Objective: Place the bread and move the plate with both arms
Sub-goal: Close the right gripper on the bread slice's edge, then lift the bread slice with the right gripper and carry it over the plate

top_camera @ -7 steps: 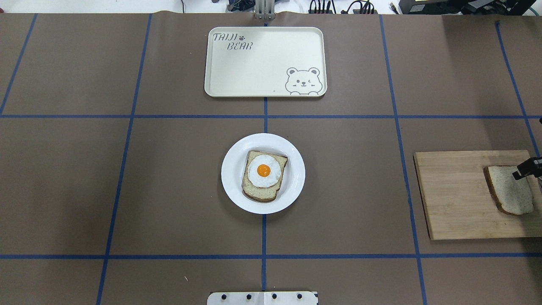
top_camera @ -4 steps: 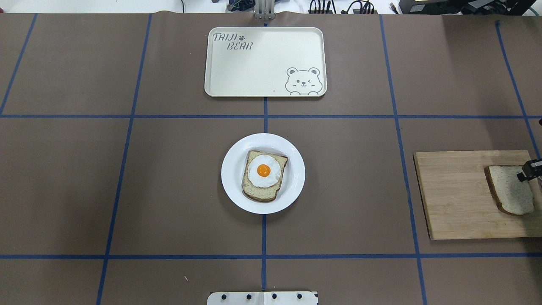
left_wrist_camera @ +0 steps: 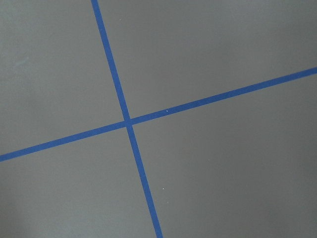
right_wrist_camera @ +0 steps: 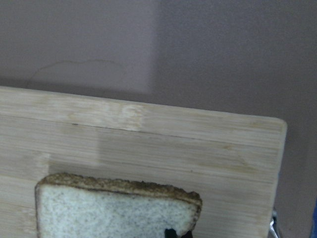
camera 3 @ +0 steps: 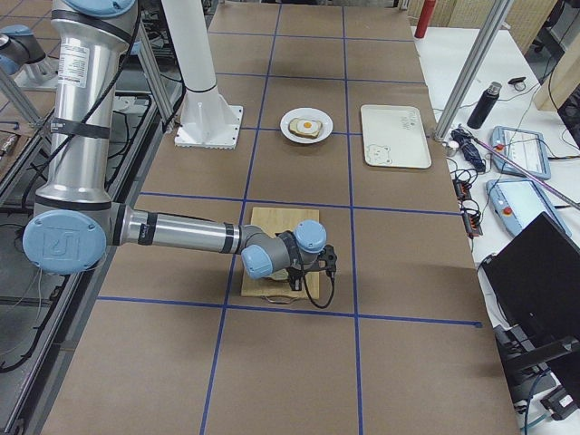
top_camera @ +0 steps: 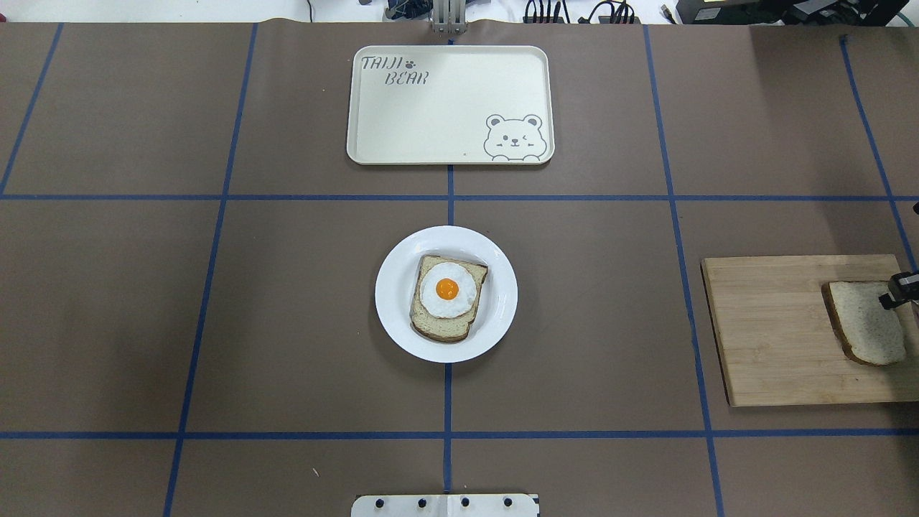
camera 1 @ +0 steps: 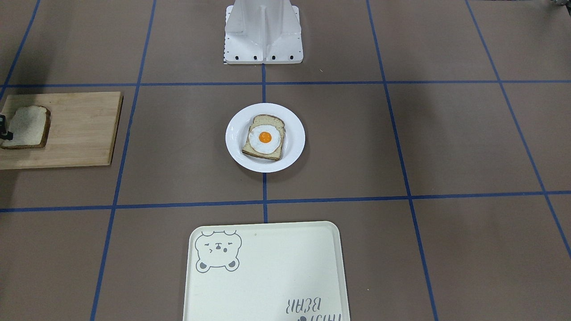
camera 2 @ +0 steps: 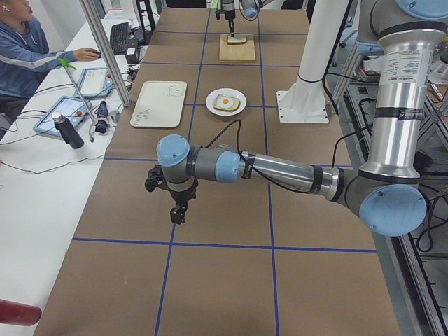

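Note:
The plain bread slice (top_camera: 865, 323) lies on a wooden cutting board (top_camera: 775, 330) at the table's right edge. My right gripper (top_camera: 902, 293) is at the slice's far right corner, mostly cut off by the view's edge. It is shut, most likely on the slice. The right wrist view shows the slice (right_wrist_camera: 109, 213) close below with a dark fingertip at its corner. The white plate (top_camera: 402, 316) sits at the table's centre and holds a slice topped with a fried egg (top_camera: 446, 294). My left gripper (camera 2: 176, 213) hangs over bare table far to the left; I cannot tell its state.
A cream tray with a bear drawing (top_camera: 445, 108) lies at the far side behind the plate. Blue tape lines cross the brown table cover. The robot's white base (camera 1: 263, 33) stands at the near middle. An operator (camera 2: 28, 49) sits beside the table.
My right gripper has barely moved from the slice's far right corner. The slice has shifted very slightly. Nothing else moved.

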`<act>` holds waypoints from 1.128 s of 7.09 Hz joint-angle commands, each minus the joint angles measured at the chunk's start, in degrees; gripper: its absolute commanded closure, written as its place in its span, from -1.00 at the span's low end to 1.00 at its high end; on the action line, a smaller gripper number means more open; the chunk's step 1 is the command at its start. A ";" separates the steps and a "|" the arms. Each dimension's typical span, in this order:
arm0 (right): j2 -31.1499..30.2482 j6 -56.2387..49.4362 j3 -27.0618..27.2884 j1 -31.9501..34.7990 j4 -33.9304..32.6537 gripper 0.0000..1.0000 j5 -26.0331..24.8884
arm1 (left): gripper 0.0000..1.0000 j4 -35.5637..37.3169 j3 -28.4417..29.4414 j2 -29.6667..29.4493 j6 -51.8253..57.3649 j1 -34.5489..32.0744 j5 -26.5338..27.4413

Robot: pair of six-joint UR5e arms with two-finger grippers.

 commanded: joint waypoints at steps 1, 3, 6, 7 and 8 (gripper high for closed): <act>0.24 0.00 0.71 0.14 -0.02 1.00 2.59 | -0.97 0.09 -0.02 0.00 0.00 0.00 -0.03; 0.59 0.26 4.38 3.72 -0.81 1.00 12.92 | -0.97 0.18 -0.02 0.00 -0.09 0.08 -0.11; 14.15 18.99 4.93 3.74 -0.81 1.00 21.65 | -0.97 0.44 0.07 0.09 -0.18 0.08 -2.31; 20.22 28.12 5.01 2.09 -0.72 1.00 22.98 | -0.97 0.53 0.33 0.17 -0.09 0.00 -3.70; 27.33 39.26 4.49 -3.93 -0.37 1.00 22.04 | -0.97 0.79 0.07 0.18 -0.26 0.00 -4.24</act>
